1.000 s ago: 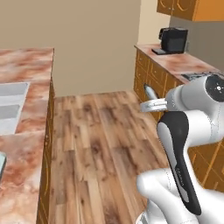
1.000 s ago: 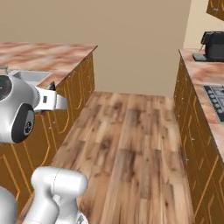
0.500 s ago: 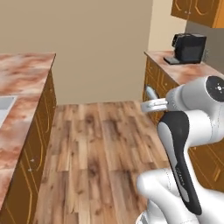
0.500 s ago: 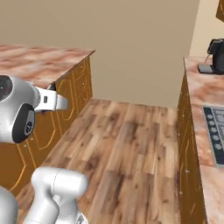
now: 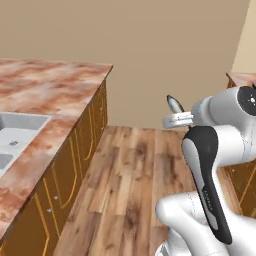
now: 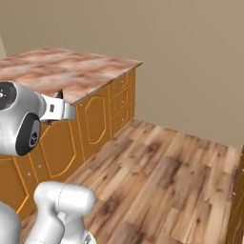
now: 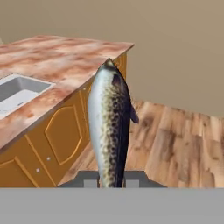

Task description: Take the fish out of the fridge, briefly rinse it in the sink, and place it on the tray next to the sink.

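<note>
My gripper (image 7: pixel 111 183) is shut on the fish (image 7: pixel 110 124), a speckled silver-grey fish with a darker back that stands upright between the jaws. From the left base view, the fish's pointed end (image 5: pixel 174 103) sticks up out of the gripper (image 5: pixel 176 114), in front of the arm and over the wooden floor. The gripper (image 6: pixel 60 101) also shows at the left of the right base view. The steel sink (image 5: pixel 17 135) is set in the marble counter at the far left, and its corner (image 7: pixel 17 89) lies left of the fish. The fridge and the tray are out of view.
A marble-topped island (image 5: pixel 55 92) with orange cabinet fronts (image 6: pixel 97 116) runs along the left. Open wooden floor (image 5: pixel 135 170) stretches ahead to a plain beige wall (image 6: pixel 190 57). Another counter's corner (image 5: pixel 242 79) shows at the right edge.
The whole picture has swung as the base turned: the right-hand counter has slid to the right edge, the coffee machine out of view, and the island now runs at a slant along the left. The fish stays in the gripper.
</note>
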